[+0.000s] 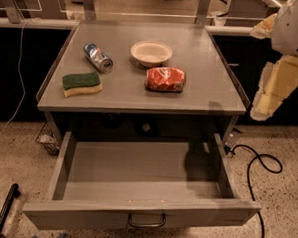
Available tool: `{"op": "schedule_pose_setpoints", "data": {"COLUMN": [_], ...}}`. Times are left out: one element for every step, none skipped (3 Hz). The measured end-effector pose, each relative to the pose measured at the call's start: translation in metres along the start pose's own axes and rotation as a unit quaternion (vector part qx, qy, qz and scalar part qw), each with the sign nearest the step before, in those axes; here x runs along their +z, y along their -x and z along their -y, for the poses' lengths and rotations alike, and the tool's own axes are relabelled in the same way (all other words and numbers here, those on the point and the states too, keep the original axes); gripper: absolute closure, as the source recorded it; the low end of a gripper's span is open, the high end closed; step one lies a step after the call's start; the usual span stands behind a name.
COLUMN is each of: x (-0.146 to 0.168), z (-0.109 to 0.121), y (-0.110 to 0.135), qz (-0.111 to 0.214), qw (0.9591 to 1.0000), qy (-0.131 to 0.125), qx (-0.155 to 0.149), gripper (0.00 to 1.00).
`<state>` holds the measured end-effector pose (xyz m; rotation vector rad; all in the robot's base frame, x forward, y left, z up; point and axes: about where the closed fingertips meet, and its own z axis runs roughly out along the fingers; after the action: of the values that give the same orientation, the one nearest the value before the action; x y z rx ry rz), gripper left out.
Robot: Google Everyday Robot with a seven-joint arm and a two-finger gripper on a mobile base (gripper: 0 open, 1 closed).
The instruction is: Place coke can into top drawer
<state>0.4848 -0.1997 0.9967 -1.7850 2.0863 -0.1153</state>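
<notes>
Coke can (165, 79) lies on its side on the table (210, 94), right of centre, just in front of the white bowl (151, 52). From the left: sponge (81, 83), blue-and-silver can (97, 57) (also on its side), bowl. Below, the top drawer (139, 206) stands pulled out. Far right, the gripper (275, 90) hangs beside the table, touching nothing — its fingers wide apart.

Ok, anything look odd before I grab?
The coke can looks dented and lies on its side, right of centre; the blue can is tipped over too. End effector hangs right of the table.
</notes>
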Motion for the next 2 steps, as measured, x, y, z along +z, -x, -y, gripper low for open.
{"op": "schedule_pose_setpoints", "data": {"x": [-0.001, 0.009], "z": [0.045, 0.091], "y": [0.023, 0.046], "qz": [0.054, 0.165], "qw": [0.9976, 0.9850], "qy": [-0.028, -0.036], "qx": [-0.034, -0.034], "gripper": [0.00, 0.00]}}
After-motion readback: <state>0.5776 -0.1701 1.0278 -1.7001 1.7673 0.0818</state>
